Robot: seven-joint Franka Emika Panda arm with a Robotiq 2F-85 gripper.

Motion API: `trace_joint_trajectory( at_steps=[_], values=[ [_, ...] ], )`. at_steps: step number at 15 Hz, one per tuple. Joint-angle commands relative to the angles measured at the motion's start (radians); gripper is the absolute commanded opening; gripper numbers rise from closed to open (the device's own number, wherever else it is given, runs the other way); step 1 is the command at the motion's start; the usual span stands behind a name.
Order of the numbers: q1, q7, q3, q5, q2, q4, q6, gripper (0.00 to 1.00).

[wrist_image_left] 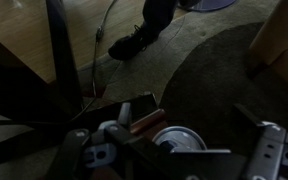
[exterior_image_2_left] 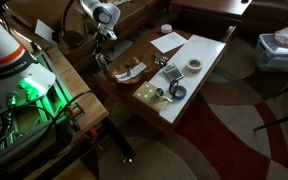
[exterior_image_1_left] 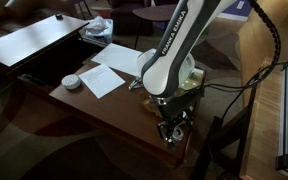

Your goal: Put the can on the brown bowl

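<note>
Closest to the wrist camera is the gripper (wrist_image_left: 176, 152), its fingers (wrist_image_left: 84, 152) standing wide at either side of the frame's lower edge. Between them sits the silvery round top of the can (wrist_image_left: 179, 140), with dark gaps on both sides, so the jaws are spread around the can and not closed on it. The picture is too dim to tell whether either pad touches the body.

By my judgement the step in hand is the grasp, with nothing lifted and nothing carried yet. The next move calls for the jaws to close squarely on the can's body, then a straight lift clear of the table (exterior_image_1_left: 94, 105), a carry across to the bowl, and an upright set-down inside its rim.

The wrist view shows the can framed by the fingers. Beyond that it gives carpet, wood, a cable and a person's shoe, but no sign of the target. In an exterior view the arm (exterior_image_1_left: 179, 45) bends over the table's near edge and leaves the can's round top in sight at the gripper, and the white paper (exterior_image_1_left: 104, 76) and the small white dish (exterior_image_1_left: 72, 81) show plainly. The brown bowl (exterior_image_2_left: 124, 72) appears in an exterior view only — it looks to be the tan dish near the gripper, well apart from the pale tape ring.
</note>
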Motion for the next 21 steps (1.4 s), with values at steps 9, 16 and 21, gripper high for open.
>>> trace_joint_trajectory(
  at_steps=[9,16,21],
  values=[
    [0.032,0.010,-0.036,-0.018,0.087,0.086,0.051,1.00],
    [0.029,0.006,-0.042,-0.028,0.112,0.113,0.030,0.50],
    [-0.027,-0.051,0.006,0.043,0.012,-0.002,0.167,0.37]
  ],
)
